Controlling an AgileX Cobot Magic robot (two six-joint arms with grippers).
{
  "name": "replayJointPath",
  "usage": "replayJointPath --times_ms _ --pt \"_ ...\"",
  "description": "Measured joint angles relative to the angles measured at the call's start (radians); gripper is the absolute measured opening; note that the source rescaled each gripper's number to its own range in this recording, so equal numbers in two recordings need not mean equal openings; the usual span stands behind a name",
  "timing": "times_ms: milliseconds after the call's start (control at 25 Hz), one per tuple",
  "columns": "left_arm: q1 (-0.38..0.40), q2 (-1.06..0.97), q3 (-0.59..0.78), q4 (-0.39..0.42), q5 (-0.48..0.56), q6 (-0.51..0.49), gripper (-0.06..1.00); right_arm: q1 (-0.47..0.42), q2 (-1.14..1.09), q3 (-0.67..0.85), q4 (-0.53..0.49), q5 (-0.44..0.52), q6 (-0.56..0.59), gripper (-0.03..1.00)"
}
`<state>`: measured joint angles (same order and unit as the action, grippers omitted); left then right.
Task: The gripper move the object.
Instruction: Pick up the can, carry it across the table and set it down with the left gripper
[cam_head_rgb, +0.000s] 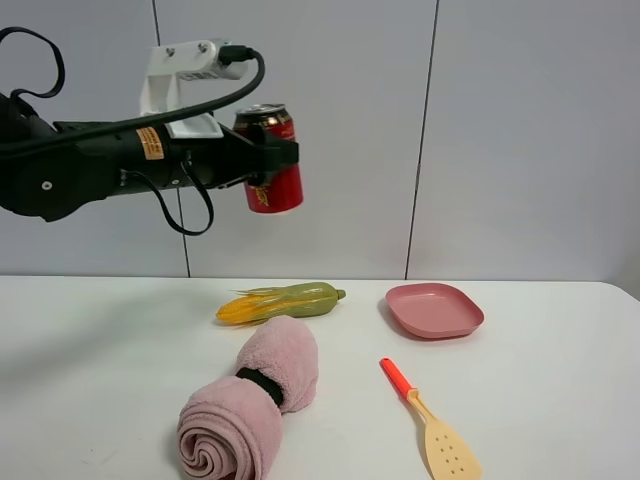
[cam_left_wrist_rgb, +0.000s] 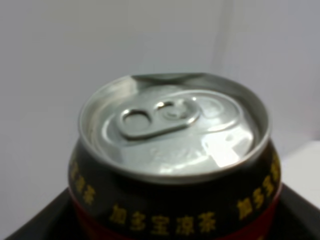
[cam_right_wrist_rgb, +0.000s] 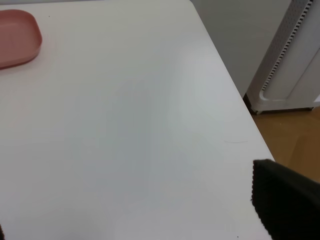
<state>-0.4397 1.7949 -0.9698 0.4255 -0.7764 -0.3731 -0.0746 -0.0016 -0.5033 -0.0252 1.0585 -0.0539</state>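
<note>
Red drink can (cam_head_rgb: 276, 190) with gold characters, black band and silver top (cam_left_wrist_rgb: 172, 145): upright, high in the air, well clear of the white surface (cam_head_rgb: 560, 400).
Left pincer (cam_head_rgb: 272, 155): black claw clenched on the can's sides at mid-height, reaching in from the left.
Below the can: yellow-green toy corn cob (cam_head_rgb: 280, 303), then a pink rolled towel (cam_head_rgb: 250, 405) nearer the camera.
Right of these: pink square plate (cam_head_rgb: 435, 310); wooden spatula with red handle (cam_head_rgb: 430, 420).
Right half of the surface mostly bare up to its edge.
Right pincer: only one black finger (cam_right_wrist_rgb: 282, 200) visible near that edge; it is wide open.
</note>
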Motion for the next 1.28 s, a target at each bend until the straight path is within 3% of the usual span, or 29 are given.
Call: replayJointPath --times_ms 200,360,600,920,1280 --pt "-0.108 0.019 0.002 -0.011 0.002 0.002 0.03 0.000 0.000 0.000 0.000 0.000 0.000 1.00" --pt "-0.154 0.070 0.002 -0.074 -0.006 0.084 0.03 0.000 0.000 0.000 0.000 0.000 0.000 1.00" --pt "-0.163 0.186 -0.010 -0.128 -0.031 0.181 0.03 0.000 0.000 0.000 0.000 0.000 0.000 1.00" --pt "-0.171 0.318 -0.191 -0.131 -0.018 0.173 0.03 0.000 0.000 0.000 0.000 0.000 0.000 1.00" --pt "-0.174 0.431 -0.216 -0.160 -0.018 0.170 0.03 0.000 0.000 0.000 0.000 0.000 0.000 1.00"
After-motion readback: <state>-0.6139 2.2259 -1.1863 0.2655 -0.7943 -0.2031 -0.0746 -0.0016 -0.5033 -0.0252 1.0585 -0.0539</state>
